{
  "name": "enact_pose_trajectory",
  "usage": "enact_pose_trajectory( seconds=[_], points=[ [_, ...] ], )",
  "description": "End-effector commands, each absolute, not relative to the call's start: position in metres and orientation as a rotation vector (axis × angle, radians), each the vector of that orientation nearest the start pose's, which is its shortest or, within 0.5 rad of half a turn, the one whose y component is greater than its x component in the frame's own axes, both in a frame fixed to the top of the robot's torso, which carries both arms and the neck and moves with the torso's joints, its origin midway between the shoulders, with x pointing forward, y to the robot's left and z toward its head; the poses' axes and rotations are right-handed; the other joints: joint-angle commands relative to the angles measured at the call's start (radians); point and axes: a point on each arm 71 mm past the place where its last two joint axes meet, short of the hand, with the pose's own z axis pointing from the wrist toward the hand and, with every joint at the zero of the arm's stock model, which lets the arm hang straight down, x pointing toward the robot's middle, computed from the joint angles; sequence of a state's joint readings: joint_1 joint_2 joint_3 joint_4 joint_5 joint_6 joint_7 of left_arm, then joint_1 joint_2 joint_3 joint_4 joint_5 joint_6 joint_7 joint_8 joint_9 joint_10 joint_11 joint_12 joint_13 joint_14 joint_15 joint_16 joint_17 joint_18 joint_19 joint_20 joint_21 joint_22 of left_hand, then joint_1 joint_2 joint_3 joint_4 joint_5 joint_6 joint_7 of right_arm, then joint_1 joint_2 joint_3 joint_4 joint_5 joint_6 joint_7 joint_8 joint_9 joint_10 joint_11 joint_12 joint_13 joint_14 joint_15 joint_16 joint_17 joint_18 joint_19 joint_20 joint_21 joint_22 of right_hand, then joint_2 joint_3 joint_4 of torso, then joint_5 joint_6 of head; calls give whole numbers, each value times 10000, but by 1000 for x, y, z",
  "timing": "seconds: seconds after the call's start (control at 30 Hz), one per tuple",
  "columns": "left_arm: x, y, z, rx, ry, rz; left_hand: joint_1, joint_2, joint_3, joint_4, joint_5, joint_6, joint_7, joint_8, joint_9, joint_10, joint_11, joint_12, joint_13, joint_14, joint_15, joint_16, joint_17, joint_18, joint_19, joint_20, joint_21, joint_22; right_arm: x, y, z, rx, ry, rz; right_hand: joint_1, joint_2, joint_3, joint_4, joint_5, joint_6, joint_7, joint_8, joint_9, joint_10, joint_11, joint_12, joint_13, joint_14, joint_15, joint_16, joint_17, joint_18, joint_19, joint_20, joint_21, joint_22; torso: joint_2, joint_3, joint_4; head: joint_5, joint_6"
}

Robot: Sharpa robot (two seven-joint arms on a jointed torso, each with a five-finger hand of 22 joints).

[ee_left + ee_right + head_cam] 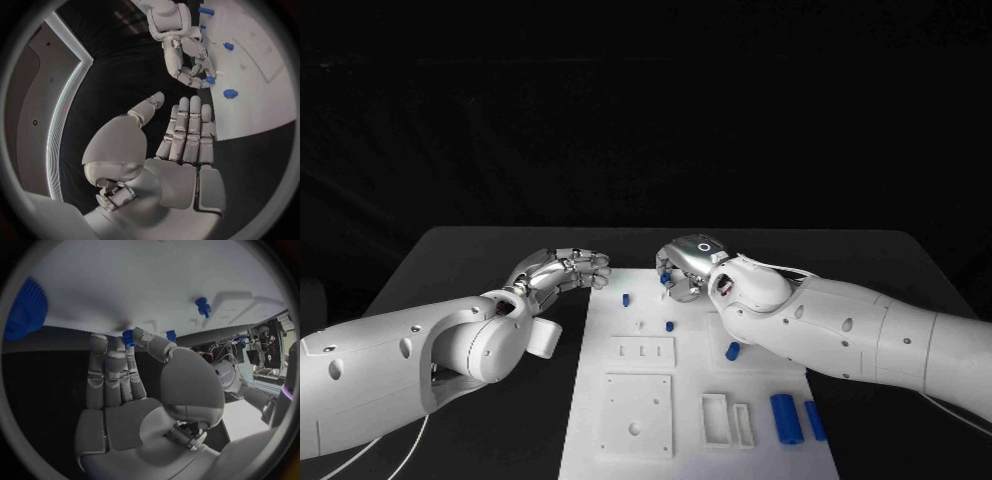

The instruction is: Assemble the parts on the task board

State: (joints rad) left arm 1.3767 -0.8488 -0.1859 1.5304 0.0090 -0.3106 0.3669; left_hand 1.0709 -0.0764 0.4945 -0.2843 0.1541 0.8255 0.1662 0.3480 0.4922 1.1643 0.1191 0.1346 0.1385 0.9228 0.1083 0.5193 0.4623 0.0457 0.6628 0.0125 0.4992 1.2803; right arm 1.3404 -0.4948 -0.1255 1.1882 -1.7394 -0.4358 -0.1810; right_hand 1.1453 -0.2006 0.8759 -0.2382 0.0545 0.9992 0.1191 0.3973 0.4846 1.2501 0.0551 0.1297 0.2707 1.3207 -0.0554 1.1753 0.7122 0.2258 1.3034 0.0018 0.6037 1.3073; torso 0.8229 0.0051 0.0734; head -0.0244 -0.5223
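The white task board (689,385) lies in the middle of the black table. My right hand (687,268) is over the board's far edge and pinches a small blue part (128,337) between thumb and a finger; the left wrist view shows that part (210,79) at the fingertips, just off the board (262,90). My left hand (567,270) hovers beside the board's far left corner, fingers straight and side by side, thumb apart, holding nothing. Small blue parts stand on the board: one peg (627,298) near the far left, another (671,325) nearer, a third (733,350) by my right forearm.
Two blue cylinders (785,418) (815,420) lie side by side on the board's near right. White raised blocks (639,400) and a slotted frame (715,418) occupy the board's near half. Bare black table (473,260) flanks the board on the left.
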Motion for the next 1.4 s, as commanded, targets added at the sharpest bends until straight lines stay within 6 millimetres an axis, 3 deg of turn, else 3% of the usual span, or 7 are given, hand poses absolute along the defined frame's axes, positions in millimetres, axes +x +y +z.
enact_pose_trajectory(
  seconds=[0.03,0.47,0.73,1.0,1.17,1.37,1.4],
  points=[
    [500,211,-145,-10104,14651,-15099,-15,-46,38,-6,-55,-5,35,-42,16,-10,54,-57,-10,8,42,-61,2,-22,43,-2,-20,-9,550,-113,-144,-4161,13840,4508,-46,-147,-206,-33,184,-217,68,-169,-84,217,-3,-168,-17,-138,-28,-11,-36,360,-74,4,15,169,6,-1,-6,16,-15],
    [500,213,-146,-10124,14632,-15045,-7,-60,39,-12,-57,-16,40,-56,18,-19,60,-78,-13,6,42,-66,2,-21,42,-2,-21,-10,551,-116,-142,-3574,13630,5013,-565,-705,-1474,-29,1093,-1345,582,-911,-394,-1302,534,-704,-448,-204,498,80,-144,360,-163,33,-46,132,-6,-6,-8,6,1],
    [502,216,-146,-10150,14572,-14959,-7,-65,39,-11,-58,-26,44,-65,18,-26,65,-93,-16,5,43,-68,3,-21,42,-1,-22,-10,545,-134,-140,-3277,13625,5166,-640,-794,-2071,77,1701,-1496,660,-975,-469,-1532,623,-627,-719,-257,581,141,-199,360,-168,45,-113,101,-10,3,-33,10,76],
    [503,220,-146,-10164,14509,-14898,-5,-68,40,-10,-58,-29,46,-70,19,-29,68,-101,-17,6,43,-70,3,-20,42,-1,-22,-10,536,-167,-118,-2411,13804,5686,-510,-680,-2207,127,1771,-1342,597,-880,-460,-1220,532,-495,-755,-261,494,202,-220,360,-129,13,-132,91,-43,20,-81,-26,214],
    [504,222,-146,-10167,14474,-14966,-2,-66,42,-11,-57,-29,47,-72,20,-27,68,-104,-17,7,43,-70,4,-20,42,-1,-22,-10,532,-188,-111,-1947,14339,5853,-378,-495,-2300,87,1851,-1030,456,-683,-338,-190,146,39,-395,-233,119,303,-198,360,-35,-43,-102,106,-82,58,-142,-20,275],
    [505,227,-146,-10273,14399,-14902,-1,-66,42,-11,-57,-29,47,-72,20,-27,68,-105,-16,8,43,-70,4,-19,42,-1,-22,-11,531,-213,-107,-2185,15071,5215,-365,-460,-2341,55,1887,-1012,437,-665,-309,-85,101,102,-301,-219,77,344,-176,360,-9,-61,-82,120,-114,127,-237,4,323],
    [505,227,-146,-10273,14400,-14904,4,-59,47,-11,-55,-28,46,-72,21,-25,68,-106,-16,9,42,-69,4,-18,44,-2,-21,-11,531,-214,-108,-2184,15124,5184,-397,-530,-2477,-9,1973,-987,318,-644,-284,625,-50,557,3,-214,-68,399,-136,355,5,-54,-51,146,-118,133,-248,1,327]
  ],
)
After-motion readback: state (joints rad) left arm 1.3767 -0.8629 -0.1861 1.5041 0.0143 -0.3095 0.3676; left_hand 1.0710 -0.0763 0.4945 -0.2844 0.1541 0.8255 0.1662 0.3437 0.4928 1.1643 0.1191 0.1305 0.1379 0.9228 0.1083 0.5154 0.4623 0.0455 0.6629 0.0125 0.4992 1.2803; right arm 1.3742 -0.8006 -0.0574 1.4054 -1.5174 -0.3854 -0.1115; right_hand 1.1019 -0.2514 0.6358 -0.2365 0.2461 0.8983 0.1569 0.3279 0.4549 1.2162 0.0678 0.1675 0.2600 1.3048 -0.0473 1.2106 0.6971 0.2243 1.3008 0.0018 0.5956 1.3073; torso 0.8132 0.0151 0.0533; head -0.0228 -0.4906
